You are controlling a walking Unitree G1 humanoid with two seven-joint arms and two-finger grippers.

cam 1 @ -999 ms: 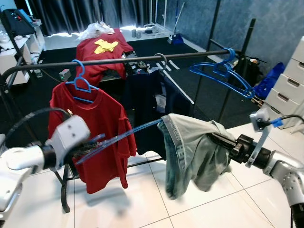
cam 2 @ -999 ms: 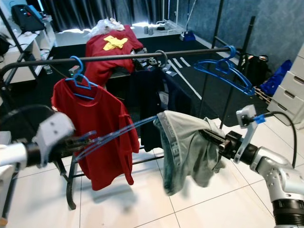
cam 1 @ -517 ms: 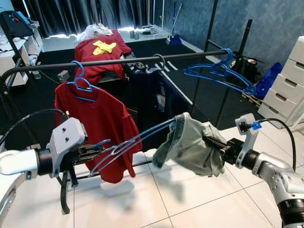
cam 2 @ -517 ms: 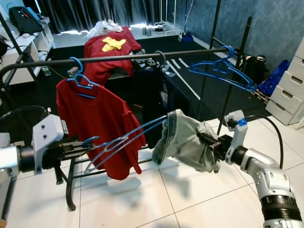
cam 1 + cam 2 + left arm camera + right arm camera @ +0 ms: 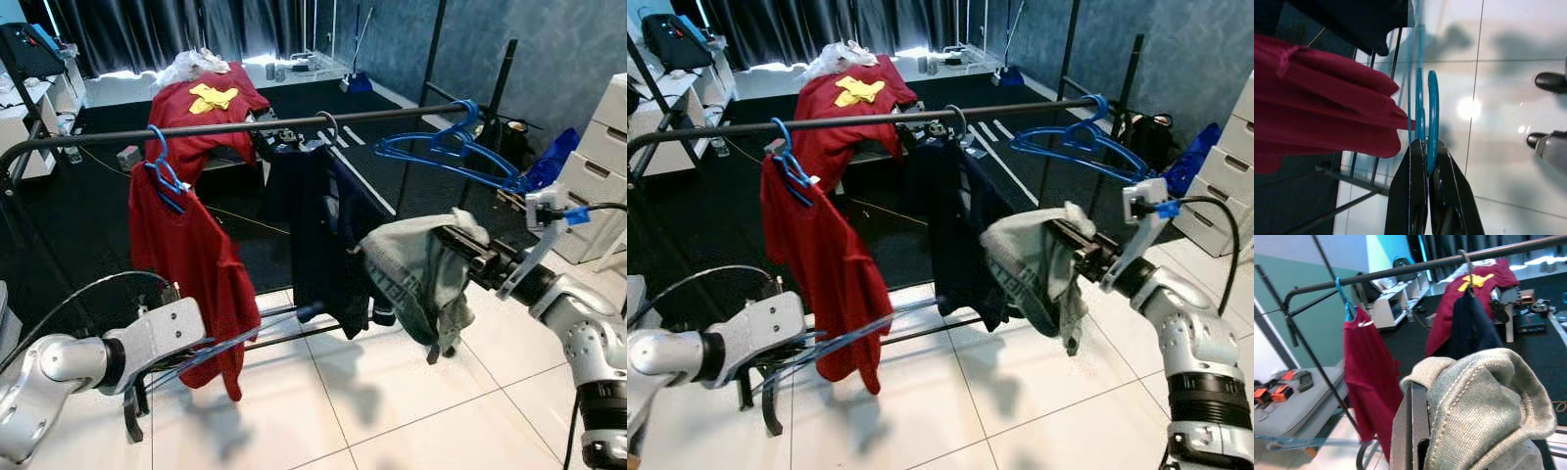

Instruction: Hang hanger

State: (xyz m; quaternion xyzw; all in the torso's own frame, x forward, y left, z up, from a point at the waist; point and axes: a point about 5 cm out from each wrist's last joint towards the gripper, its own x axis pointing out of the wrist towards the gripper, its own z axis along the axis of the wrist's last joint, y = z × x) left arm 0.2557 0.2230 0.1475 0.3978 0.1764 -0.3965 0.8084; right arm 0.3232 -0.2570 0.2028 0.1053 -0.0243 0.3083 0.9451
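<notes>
The rail (image 5: 245, 127) spans the head view from nine o'clock to two o'clock. It already carries a red shirt (image 5: 186, 255) on a blue hanger at ten o'clock, a dark garment (image 5: 318, 230) at twelve, and empty blue hangers (image 5: 446, 157) at two o'clock.

The grey garment (image 5: 416, 279) hangs in the air at three o'clock, well below the rail, draped over the right gripper (image 5: 460, 245). In the right wrist view the cloth covers the fingers, so I cannot tell how far open they are or whether they pinch it.

The hanger (image 5: 230, 343) to be hung is a thin blue one, low at seven o'clock, running from the left gripper (image 5: 191, 357) toward the centre. Its far tip ends near the dark garment's hem, apart from the grey garment. In the left wrist view the black fingers (image 5: 1410, 196) are closed tight on the hanger's hook.

By my reading, little of the task is done: the garment looks to be off the hanger, but the hanger is far beneath the rail. Left to do: raise the empty hanger and hook it over a free stretch of rail.
</notes>
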